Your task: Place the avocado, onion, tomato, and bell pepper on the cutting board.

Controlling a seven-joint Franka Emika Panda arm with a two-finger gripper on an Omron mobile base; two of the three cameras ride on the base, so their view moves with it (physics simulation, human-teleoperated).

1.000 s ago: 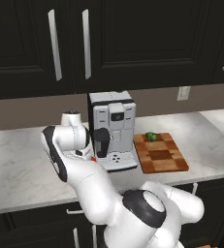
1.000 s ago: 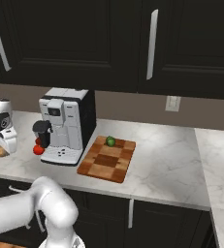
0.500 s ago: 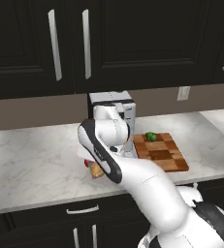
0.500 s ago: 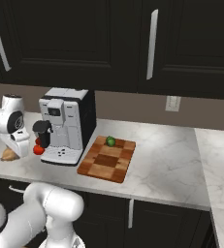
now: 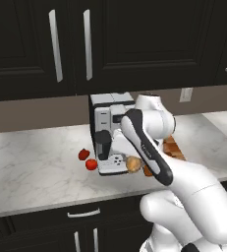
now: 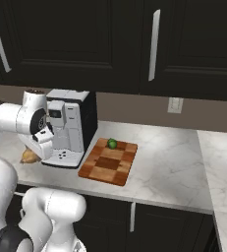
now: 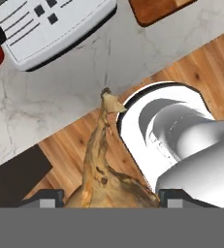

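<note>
i have the onion clamped in my gripper, the two fingertips pressed on either side of the bulb and its thin dry stem tip pointing away from my hand. in the left base view the onion hangs in front of the coffee machine, above the front edge of the surface, not yet over the cutting board.

the bulb looks firm and light, so it should ride along without sagging, but its papery skin is probably slick and could slide or flake under the pads. i judge the hold is best kept on the widest part of the bulb, where the fingers sit now, and never on the stem, which looks brittle. since it is rounded, it may roll when released, so i would set it down low, well inside the board.

the avocado already lies on the far end of the board, near the machine; its glossy bumpy skin should give some purchase and it needs no more handling. the tomato and the bell pepper sit just beside each other on the surface to the left of the machine. the tomato is smooth and round, likely slippery and a little soft, so i would take it across its middle with a gentle squeeze. the pepper is lumpier and probably hollow, so its blocky sides should offer flatter places to grip.
</note>
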